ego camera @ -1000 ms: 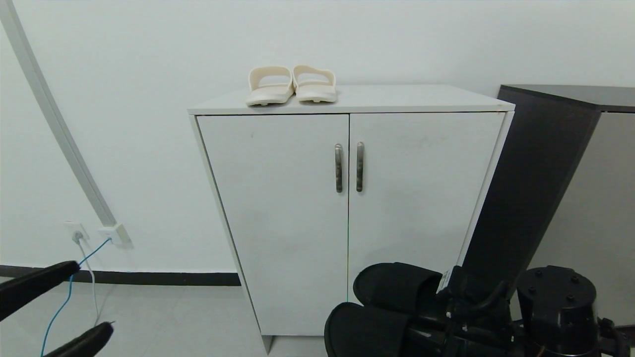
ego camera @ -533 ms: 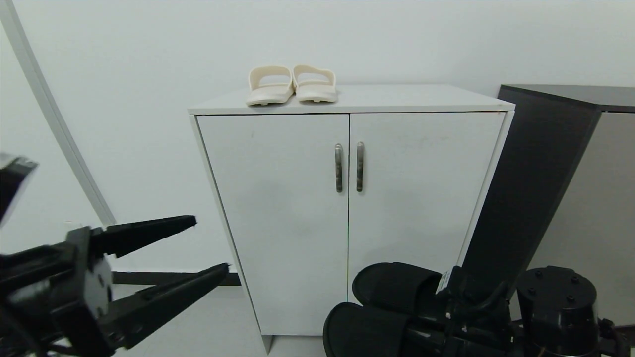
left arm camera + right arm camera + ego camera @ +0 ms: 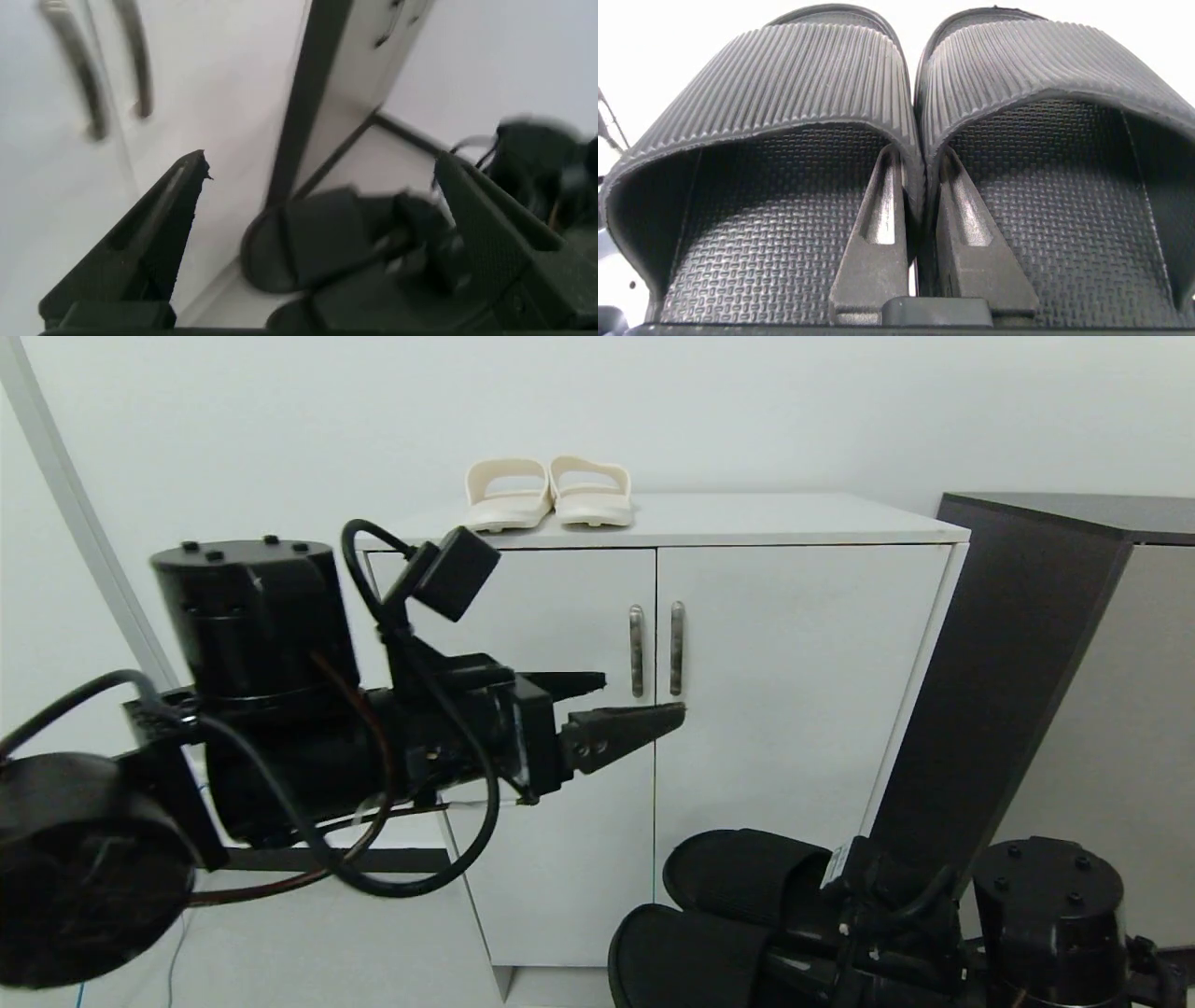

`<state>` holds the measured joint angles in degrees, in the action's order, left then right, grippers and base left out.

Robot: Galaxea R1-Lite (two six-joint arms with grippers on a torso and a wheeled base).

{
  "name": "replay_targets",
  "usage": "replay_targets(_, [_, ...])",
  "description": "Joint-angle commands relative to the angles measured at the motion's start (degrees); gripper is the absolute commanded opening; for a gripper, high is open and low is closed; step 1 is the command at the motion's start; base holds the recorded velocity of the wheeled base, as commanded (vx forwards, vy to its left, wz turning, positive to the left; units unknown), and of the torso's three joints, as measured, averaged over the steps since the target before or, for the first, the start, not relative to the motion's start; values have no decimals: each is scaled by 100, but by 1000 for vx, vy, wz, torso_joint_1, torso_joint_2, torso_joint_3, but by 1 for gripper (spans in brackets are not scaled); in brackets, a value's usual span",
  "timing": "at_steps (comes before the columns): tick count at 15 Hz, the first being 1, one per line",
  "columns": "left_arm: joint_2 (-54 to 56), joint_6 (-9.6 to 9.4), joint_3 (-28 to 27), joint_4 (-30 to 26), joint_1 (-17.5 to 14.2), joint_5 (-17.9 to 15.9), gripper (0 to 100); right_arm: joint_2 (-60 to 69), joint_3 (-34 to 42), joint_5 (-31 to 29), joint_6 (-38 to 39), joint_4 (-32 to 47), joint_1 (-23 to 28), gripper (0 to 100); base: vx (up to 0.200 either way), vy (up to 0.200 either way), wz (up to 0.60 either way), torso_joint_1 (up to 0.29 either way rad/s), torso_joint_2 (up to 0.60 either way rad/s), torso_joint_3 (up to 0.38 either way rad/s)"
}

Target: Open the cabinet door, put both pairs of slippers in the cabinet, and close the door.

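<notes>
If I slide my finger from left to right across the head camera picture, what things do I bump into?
Grey wall strip → cream slippers → black slippers → dark cabinet.

Left gripper (image 3: 642, 697): raised, extended forward, horizontal, fingers spread wide apart
Right gripper (image 3: 920, 201): held low, fingers pinched together on black slippers (image 3: 803, 112)

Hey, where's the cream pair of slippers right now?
In the head view the cream slippers sit side by side on top of the white cabinet, toward its left half, above the left door.
</notes>
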<state>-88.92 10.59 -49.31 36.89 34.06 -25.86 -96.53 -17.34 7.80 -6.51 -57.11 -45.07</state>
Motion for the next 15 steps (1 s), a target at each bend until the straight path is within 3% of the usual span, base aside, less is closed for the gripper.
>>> replay_targets(1, [-820,408,-650,134,30,-359,100,-15,2,2,1,-2,-2,0,0,0,0,0,0,0])
replay_targets(4, [-1119,1006,-1300,108,-5,-772,100,-24,2,2,-17,-2,-2,0,0,0,0,0,0,0])
replay_targets(6, [-1427,1208,-1617,108,-5,-763,100,-59,2,2,-17,-2,-2,0,0,0,0,0,0,0])
replay_targets(15, [-1954,1191,-2030,-33,-40,248,100,-68,2,2,-17,-2,-2,0,0,0,0,0,0,0])
